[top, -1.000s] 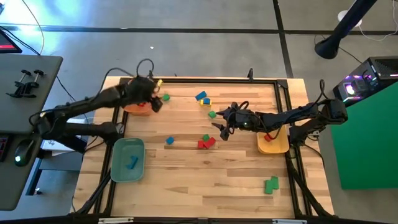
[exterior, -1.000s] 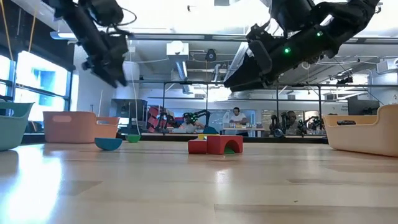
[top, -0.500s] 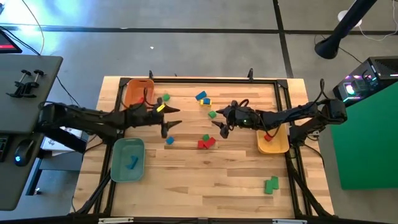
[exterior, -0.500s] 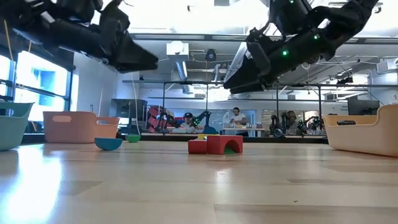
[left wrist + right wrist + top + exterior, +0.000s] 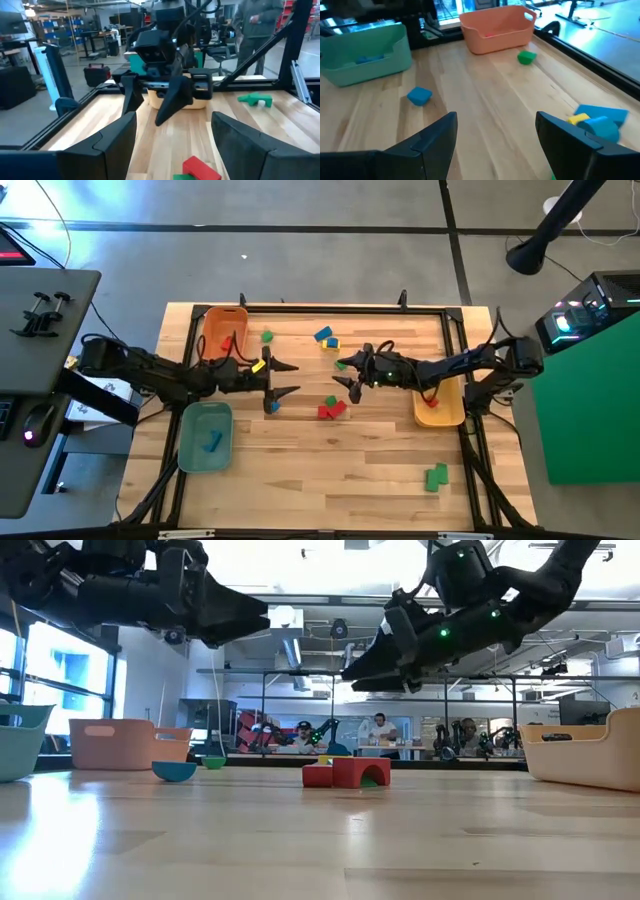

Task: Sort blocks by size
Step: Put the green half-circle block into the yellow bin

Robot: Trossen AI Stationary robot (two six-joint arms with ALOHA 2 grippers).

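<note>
High view: the left gripper (image 5: 284, 379) hangs over the table's middle with its jaws spread and nothing between them, just at 12 o'clock of a small blue block (image 5: 271, 407) — probably lined up to pick from the loose blocks. The right gripper (image 5: 342, 374) faces it from the other side, jaws likewise released and empty, above the red blocks (image 5: 330, 411) and a green block (image 5: 331, 400) lying at its 6 o'clock. The orange tray (image 5: 212, 320) at 10 o'clock of the table holds a red piece, the teal tray (image 5: 192, 452) at 8 o'clock a blue one, and the yellow tray (image 5: 440, 417) at 3 o'clock a red one, so each tray seems to stand for one size. A blue and yellow cluster (image 5: 326, 337) and a small green block (image 5: 267, 336) lie toward 12 o'clock; a green pair (image 5: 436, 476) sits apart at 5 o'clock.

Low view: both grippers hang well above the wood; a red arch block (image 5: 361, 772) touches a smaller red block (image 5: 317, 776).

Left wrist view: its fingers (image 5: 112, 142) stand wide, the other arm beyond, a red block (image 5: 201, 167) below.

Right wrist view: its fingers (image 5: 437, 135) are wide apart; the blue block (image 5: 419, 95) lies loose before the trays.
</note>
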